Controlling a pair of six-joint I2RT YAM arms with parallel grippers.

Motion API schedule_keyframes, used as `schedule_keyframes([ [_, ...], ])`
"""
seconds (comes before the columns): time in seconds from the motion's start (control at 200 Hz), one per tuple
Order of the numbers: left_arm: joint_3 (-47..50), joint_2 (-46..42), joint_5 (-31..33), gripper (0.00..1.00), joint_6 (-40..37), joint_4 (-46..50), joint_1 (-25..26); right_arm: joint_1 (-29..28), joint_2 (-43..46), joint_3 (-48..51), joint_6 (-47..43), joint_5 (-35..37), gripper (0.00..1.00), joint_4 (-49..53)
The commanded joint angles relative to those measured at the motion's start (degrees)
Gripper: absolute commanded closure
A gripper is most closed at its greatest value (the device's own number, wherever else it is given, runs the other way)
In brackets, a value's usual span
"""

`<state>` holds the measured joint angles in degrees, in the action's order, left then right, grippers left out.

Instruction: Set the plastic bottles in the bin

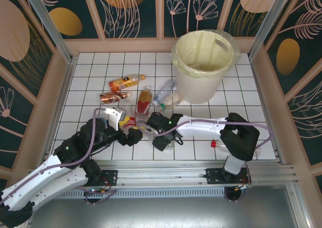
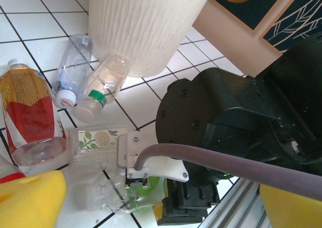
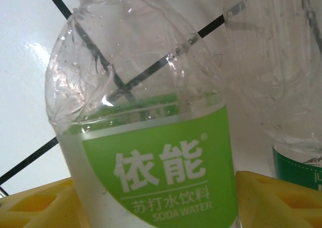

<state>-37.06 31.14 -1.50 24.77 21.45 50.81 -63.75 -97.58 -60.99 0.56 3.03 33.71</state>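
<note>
r gripper [image 3: 156,205] sits low over the tiles [image 1: 90,87], yellow pads at both sides of the green-label soda water bottle [image 3: 156,172], not closed on it yet. l gripper [image 2: 161,195] is spread wide w/ nothing in it, just beside the r one. other bottles [image 1: 144,101] lie loose btwn the arms and the bin [image 1: 198,87]. one clear one is right at the bin's wall.
</note>
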Motion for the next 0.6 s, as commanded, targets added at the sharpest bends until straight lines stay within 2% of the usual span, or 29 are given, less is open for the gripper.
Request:
schedule_keyframes([
  [0.0,0.05,-0.86,-0.89,0.01,1.15,0.61,0.35,-0.37,-1.16,0.72,0.85,1.61,0.27,1.1],
  [0.125,0.14,-0.73,-0.97,0.01,1.15,0.52,0.34,-0.5,-1.66,0.83,0.85,1.67,0.28,0.98],
  [0.24,0.14,-0.68,-1.16,0.01,0.9,0.37,0.35,-0.5,-1.52,0.73,0.6,1.01,0.35,0.57],
  [0.36,0.23,-0.9,-1.67,0.01,0.15,-0.5,0.35,-0.5,-0.03,0.99,0.45,-0.67,0.36,-0.03],
  [0.5,0.64,-1.42,-4.96,0.01,-0.81,-4.72,0.35,0.47,3.16,1.4,1.1,-1.97,0.39,-1.56],
  [0.595,1.17,-1.1,-8.11,0.02,-1.51,-9.25,0.33,2.13,6.36,2.4,2.09,-7.39,0.39,-3.74],
])
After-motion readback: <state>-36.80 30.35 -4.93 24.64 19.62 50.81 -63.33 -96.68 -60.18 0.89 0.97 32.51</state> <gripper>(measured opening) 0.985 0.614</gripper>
